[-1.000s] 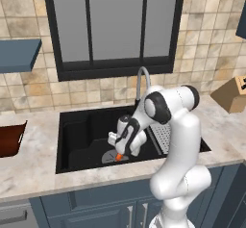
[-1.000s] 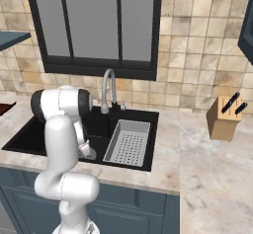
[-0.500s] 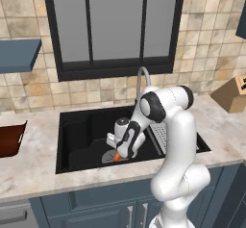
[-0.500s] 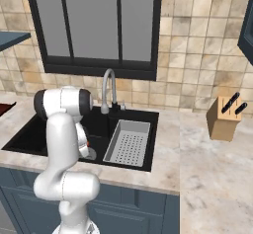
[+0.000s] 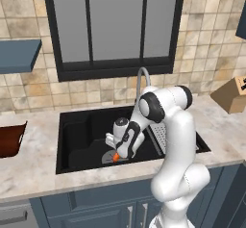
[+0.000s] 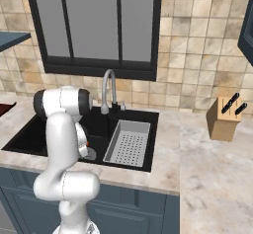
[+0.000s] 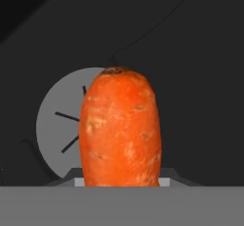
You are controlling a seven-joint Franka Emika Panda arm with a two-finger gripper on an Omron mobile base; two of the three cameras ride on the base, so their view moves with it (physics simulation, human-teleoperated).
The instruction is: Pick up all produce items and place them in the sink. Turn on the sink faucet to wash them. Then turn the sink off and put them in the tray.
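We had the claw (image 5: 116, 156) clamped on the carrot (image 7: 121, 129), down inside the sink (image 5: 79, 140) right over the drain disc (image 7: 57, 125). Our worry was the carrot slipping sideways on release and rolling toward the drainer basket (image 6: 128, 142) on the right.

Sink (image 5: 81, 140) set in the bench (image 5: 29, 174); carrot (image 5: 116, 157) in the pincer (image 5: 116, 156) low inside it, over the drain disc (image 7: 57, 125). Drainer basket (image 6: 127, 143) fills the sink's right part. Faucet (image 6: 107, 87) behind (far edge). Tray (image 5: 10, 139) far left, knife block (image 6: 225, 117) far right.
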